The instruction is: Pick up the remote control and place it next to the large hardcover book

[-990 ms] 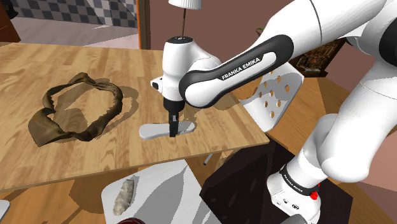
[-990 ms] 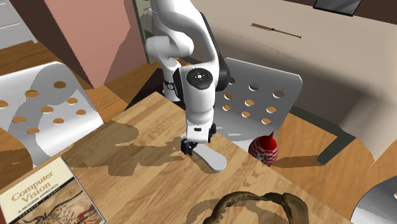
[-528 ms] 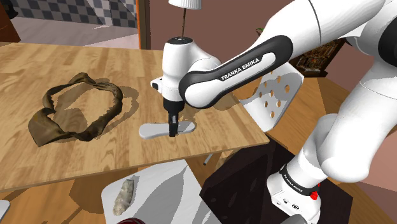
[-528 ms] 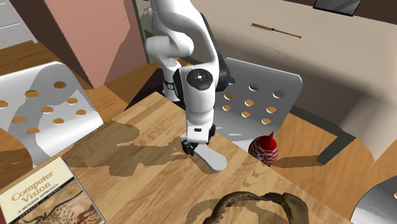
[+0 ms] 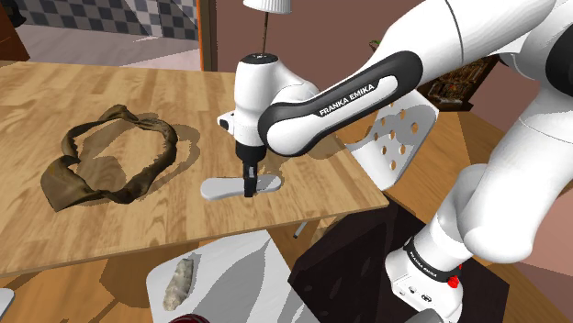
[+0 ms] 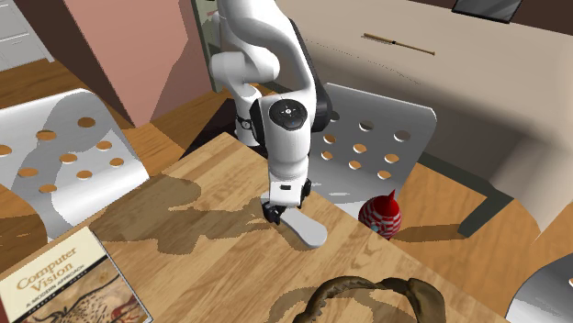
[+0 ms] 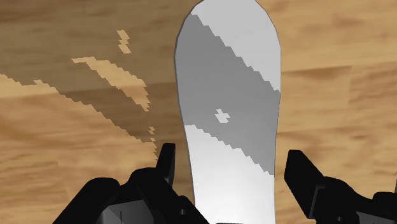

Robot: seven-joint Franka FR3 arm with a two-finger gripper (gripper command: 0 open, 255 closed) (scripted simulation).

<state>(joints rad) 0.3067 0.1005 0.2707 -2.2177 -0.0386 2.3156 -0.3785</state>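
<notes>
The remote control point(image 5: 225, 188) is drawn as a plain, pale grey slab, long and flat with rounded ends and no visible buttons. It lies flat on the wooden table point(image 5: 92, 101), whose top shows a warm, streaky grain. It sits near the table edge closest to a pale chair point(image 5: 404, 128) with a smooth curved back pierced by round holes. The all-black gripper point(image 5: 249, 190) points straight down over the remote. In the wrist view its jaws stand apart, one blocky finger point(image 7: 167, 162) on each side of the remote control point(image 7: 229, 95), with a strip of wood grain showing between each finger and the slab's edges, so nothing is clasped. A band of shadow crosses the remote's smooth face. In the second exterior view the gripper point(image 6: 273, 216) is at one end of the remote control point(image 6: 308, 229), down close to the table point(image 6: 211, 266). The large hardcover book point(image 6: 64, 284), titled "Computer Vision" on a cream cover, lies well apart at the lower left. A brown, leathery strap point(image 5: 106, 161), twisted into an uneven loop, rests on the table away from the remote.
</notes>
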